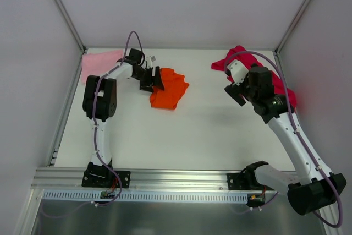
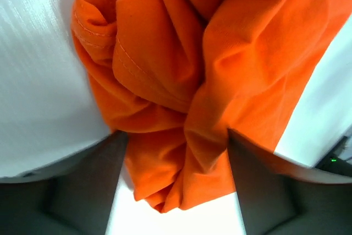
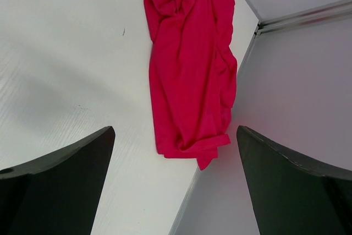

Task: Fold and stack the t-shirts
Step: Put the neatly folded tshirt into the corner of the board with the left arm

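Orange t-shirt (image 1: 170, 89) ×1, pink t-shirt (image 1: 99, 63) ×1, crimson t-shirt (image 1: 242, 58) ×1 (3 total); left end effector (image 2: 177, 136), right end effector (image 3: 175, 136) (2 total); desk (image 1: 192, 136) ×1.

A white table (image 1: 203, 136) fills the middle of the frame, boxed in by pale wall panels (image 1: 181, 4) at the top and both sides. Aluminium posts (image 1: 62, 9) slant up the upper corners. A slotted aluminium rail (image 1: 176, 177) crosses the bottom, above a dull metal sheet (image 1: 176, 218).
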Tool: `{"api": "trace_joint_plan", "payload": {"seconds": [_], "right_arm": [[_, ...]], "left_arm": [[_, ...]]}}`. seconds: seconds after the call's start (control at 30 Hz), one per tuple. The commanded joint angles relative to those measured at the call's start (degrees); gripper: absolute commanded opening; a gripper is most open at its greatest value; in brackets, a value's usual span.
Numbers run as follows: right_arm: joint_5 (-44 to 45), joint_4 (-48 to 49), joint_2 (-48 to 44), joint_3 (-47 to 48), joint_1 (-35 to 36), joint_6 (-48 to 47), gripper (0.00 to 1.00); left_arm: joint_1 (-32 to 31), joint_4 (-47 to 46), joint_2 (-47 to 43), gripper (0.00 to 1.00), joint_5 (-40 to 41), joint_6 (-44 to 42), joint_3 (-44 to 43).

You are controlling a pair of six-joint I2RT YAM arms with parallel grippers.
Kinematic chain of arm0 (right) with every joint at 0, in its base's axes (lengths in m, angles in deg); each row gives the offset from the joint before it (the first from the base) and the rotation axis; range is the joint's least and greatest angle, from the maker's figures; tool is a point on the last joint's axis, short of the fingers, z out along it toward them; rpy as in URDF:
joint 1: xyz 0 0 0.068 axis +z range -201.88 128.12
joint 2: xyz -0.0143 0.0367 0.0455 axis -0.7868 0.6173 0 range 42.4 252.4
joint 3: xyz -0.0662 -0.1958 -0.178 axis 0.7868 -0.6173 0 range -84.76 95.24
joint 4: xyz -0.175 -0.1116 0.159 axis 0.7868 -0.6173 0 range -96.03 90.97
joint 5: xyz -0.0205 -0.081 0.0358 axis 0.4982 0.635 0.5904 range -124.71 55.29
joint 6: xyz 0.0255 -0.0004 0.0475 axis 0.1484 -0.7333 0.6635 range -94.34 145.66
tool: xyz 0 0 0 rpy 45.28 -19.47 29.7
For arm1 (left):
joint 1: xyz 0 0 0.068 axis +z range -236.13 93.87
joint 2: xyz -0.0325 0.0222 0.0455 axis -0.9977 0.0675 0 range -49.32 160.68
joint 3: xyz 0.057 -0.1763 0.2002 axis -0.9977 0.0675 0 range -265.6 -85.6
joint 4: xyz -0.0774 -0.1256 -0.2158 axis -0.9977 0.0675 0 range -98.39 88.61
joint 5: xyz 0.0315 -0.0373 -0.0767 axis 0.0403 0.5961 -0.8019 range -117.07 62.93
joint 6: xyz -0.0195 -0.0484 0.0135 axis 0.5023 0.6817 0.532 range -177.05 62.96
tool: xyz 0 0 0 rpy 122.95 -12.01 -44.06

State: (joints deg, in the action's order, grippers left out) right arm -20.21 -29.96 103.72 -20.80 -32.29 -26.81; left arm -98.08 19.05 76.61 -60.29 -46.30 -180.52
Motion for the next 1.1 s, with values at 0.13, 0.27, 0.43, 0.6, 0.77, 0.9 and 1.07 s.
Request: {"api": "trace_joint_plan", "payload": {"seconds": [0.13,0.27,0.43,0.6,0.77,0.9,1.07], "right_arm": [[0.62,-0.96,-3.13,2.3,0.62,0.53,1.0],[0.18,-1.58,-4.01,3.45,0.71,0.96,1.0],[0.35,-1.49,-4.63,2.83,0.62,0.88,1.0],[0.0,-0.7,-4.37,1.69,0.71,1.14,1.0],[0.0,-0.26,-4.45,0.99,0.71,1.14,1.0],[-0.09,-0.09,-4.89,0.9,0.62,1.23,1.0],[-0.26,0.18,-4.89,0.11,0.71,1.32,1.0]], "left_arm": [[0.52,6.04,5.37,0.17,-4.66,-1.6,-2.46],[0.52,8.06,6.44,0.0,-5.72,-2.04,-3.52],[0.52,7.98,4.07,0.0,-5.99,-3.8,-3.61],[0.43,7.63,1.69,0.0,-7.92,-4.59,-4.05],[0.78,7.8,-2.26,0.0,-7.31,-5.03,-3.7],[1.13,9.03,-4.37,0.0,-6.51,-5.38,-4.14],[1.4,9.47,-7.71,0.0,-7.83,-6.87,-3.7]]}}
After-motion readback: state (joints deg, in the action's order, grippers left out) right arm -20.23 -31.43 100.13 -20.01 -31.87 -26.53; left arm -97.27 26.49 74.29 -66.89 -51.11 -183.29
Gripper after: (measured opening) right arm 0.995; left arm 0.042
